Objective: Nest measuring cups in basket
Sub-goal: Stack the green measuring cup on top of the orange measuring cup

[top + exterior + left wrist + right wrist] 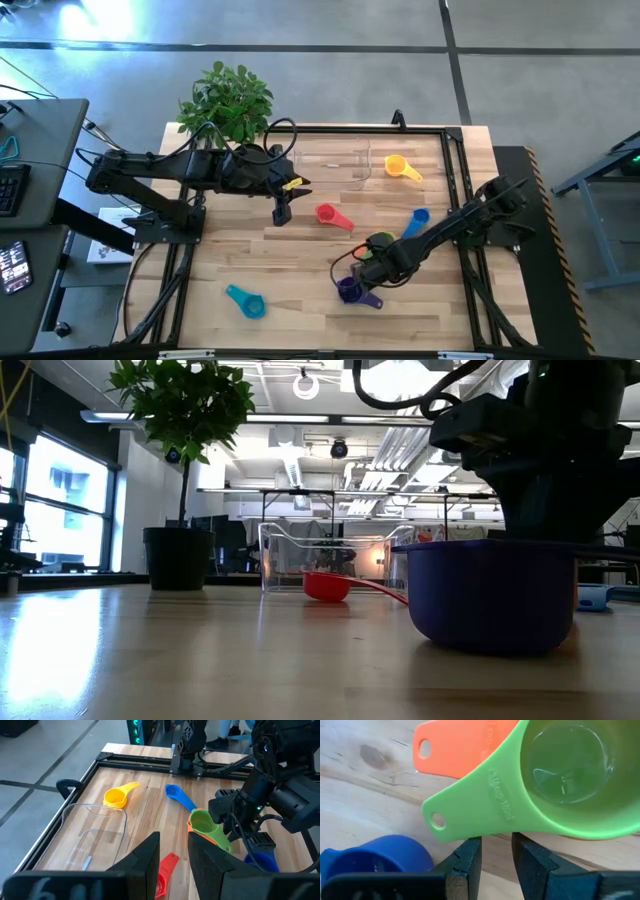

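Right gripper (495, 852) hovered over the green cup (560, 785), which sat nested in the orange cup (465, 742) beside the purple cup (350, 290); fingers narrowly parted, holding nothing. Left gripper (172, 860) stood slightly parted and unloaded above the red cup (330, 214). The clear basket (335, 160) sat near the table's far edge with the yellow cup (397, 166) just beside it.

— Where do the basket (338, 163) and potted plant (228, 101) stand in the overhead frame?
— Basket upper centre, plant to its upper left at the table (250, 260) edge.

— And the measuring cups?
— One (402, 168) right of the basket, one (333, 216) at centre, one (245, 301) lower left, a cluster (362, 272) lower centre-right.
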